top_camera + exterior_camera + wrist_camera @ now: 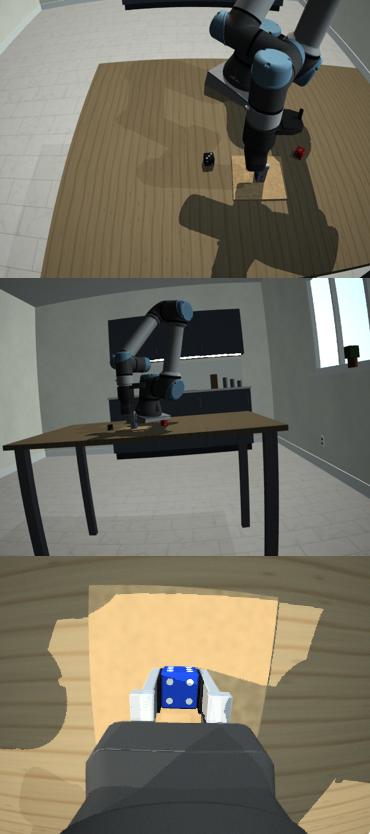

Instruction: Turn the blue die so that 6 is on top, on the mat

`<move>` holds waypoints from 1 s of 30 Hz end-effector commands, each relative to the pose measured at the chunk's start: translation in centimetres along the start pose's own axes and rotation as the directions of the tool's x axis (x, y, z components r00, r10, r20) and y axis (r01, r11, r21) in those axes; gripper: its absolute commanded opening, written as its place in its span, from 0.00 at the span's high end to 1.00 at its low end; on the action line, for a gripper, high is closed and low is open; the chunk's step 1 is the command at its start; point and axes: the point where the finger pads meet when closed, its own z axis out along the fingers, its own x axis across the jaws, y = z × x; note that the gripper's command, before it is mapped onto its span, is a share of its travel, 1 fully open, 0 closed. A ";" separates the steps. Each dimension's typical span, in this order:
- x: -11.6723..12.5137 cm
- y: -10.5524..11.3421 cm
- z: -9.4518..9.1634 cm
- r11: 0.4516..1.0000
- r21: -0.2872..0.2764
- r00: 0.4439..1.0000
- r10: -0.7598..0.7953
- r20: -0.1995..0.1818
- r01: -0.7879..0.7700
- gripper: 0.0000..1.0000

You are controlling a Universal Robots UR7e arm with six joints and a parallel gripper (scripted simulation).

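Pincer grasping the blue die above the mat

From left to right in the top view: the black die [209,158] sits on the surface [119,185] showing 3; the pincer [180,699] clamps the blue die [180,686] by 2 opposite sides over the mat [274,185], likely for turning; the red die [299,152] lies apart, undisturbed.

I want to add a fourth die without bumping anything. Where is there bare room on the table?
The widest bare wood runs from the black die toward the table's left and near edges. The mat has free cork beside the blue die, which the gripper is clamping. It is crowded between the mat, the red die and the arm's base plate.
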 end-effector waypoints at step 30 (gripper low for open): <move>0.0 0.0 0.0 1.000 -0.001 1.000 0.000 -0.001 0.000 0.21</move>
